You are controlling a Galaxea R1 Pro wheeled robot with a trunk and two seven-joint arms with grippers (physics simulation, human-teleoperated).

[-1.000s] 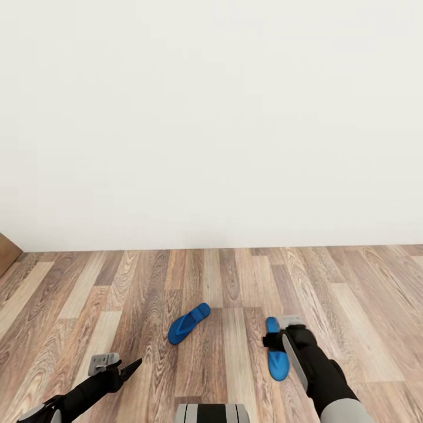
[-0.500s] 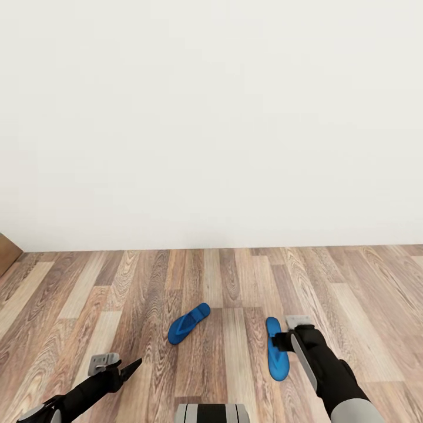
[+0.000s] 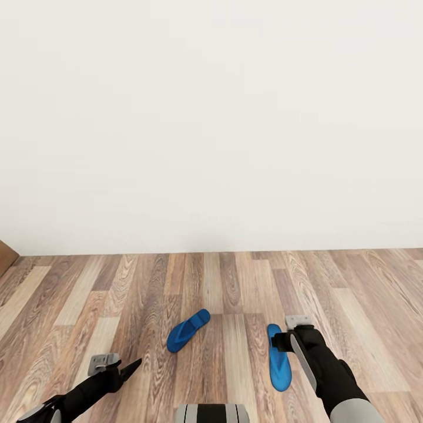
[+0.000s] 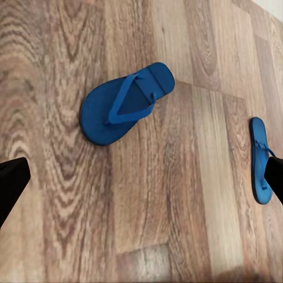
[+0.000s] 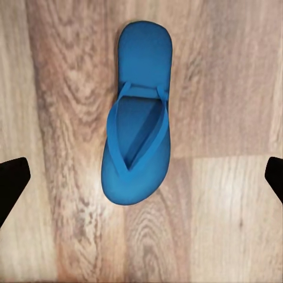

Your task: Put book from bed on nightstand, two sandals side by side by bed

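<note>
At far left, against the white wall (image 3: 211, 117), a brown wooden corner (image 3: 6, 257) juts in at the edge; too little shows to say what it belongs to. Plank floor (image 3: 352, 294) runs across the foreground.

Left arm low at the left, reaching forward. Left claw (image 3: 126, 368) hangs over bare planks, dark tips pointed toward the near sandal but well apart from it. From its wrist camera the two fingers sit at opposite edges of the picture, one dark fingertip (image 4: 10, 186) at one side, so the claw is wide, nothing in it.

Left sandal (image 3: 188, 331) lies flat on the floor, strap side up, angled diagonally, one end toward the wall and to the right. Same sandal from the left wrist camera (image 4: 126, 104): blue sole, thin thong strap, the other sandal at the right edge.

Grey robot part (image 3: 211, 413) shows at bottom centre.

Right sandal (image 3: 279, 361) lies flat, strap up, running roughly lengthwise away from the robot, so not parallel with the first. The two are apart, a few planks of bare floor between them.

Right claw (image 3: 283, 342) hovers over the right sandal's far half, partly covering it in the head view. From its wrist camera the sandal (image 5: 140, 141) lies centred between the fingers, a dark fingertip (image 5: 12, 180) at each picture edge, spread wide, neither touching the sandal.
</note>
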